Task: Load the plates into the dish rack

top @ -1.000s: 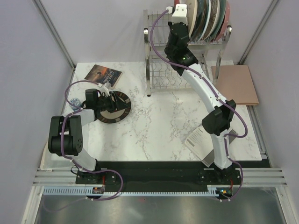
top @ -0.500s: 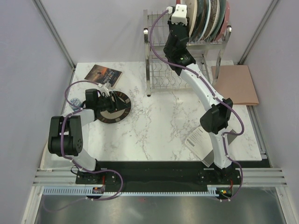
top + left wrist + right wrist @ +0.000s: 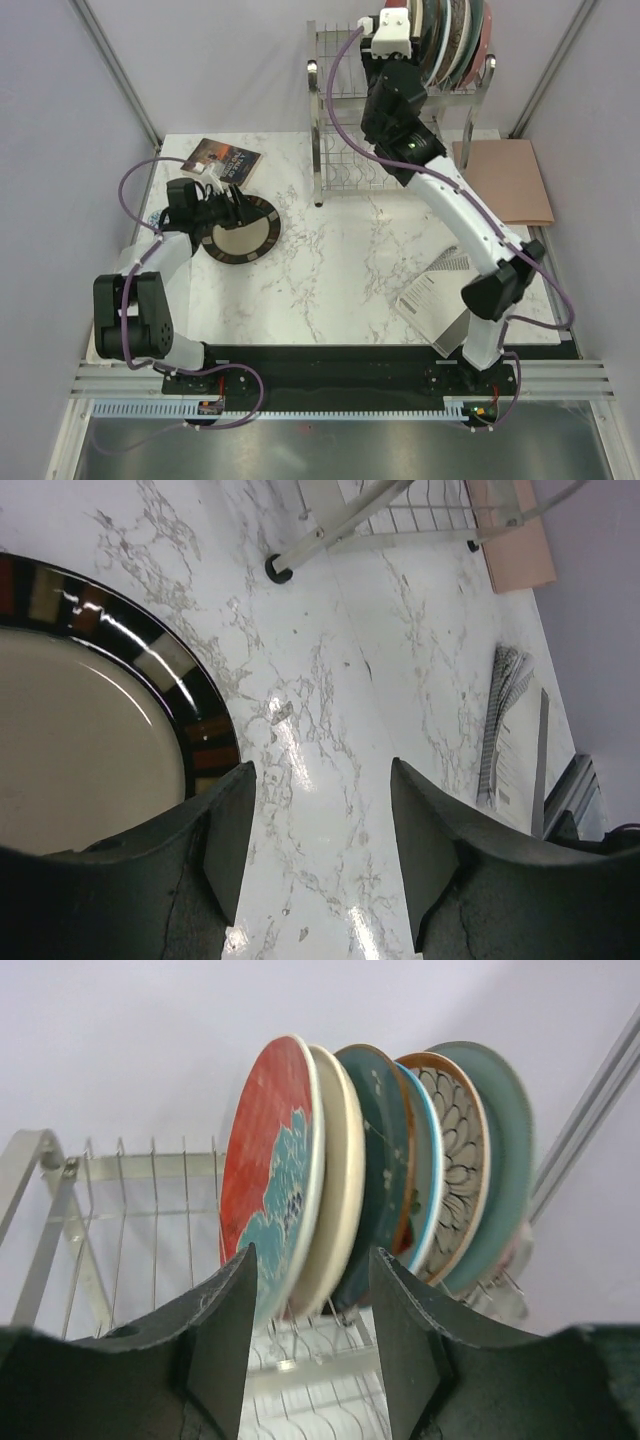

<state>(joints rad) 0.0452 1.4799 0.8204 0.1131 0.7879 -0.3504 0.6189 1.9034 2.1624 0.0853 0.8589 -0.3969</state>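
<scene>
While several plates [image 3: 300,1160] stand slotted in the dish rack [image 3: 120,1210] just ahead of the open, empty right gripper [image 3: 312,1260], one dark brown plate [image 3: 100,730] lies unloaded on the table [image 3: 330,630] beneath the open left gripper [image 3: 322,770].

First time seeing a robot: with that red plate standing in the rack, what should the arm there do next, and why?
Probably draw the right fingers straight back from the dish rack: they are open, the red plate stands slotted beside other plates, and the brown plate on the table waits.
</scene>
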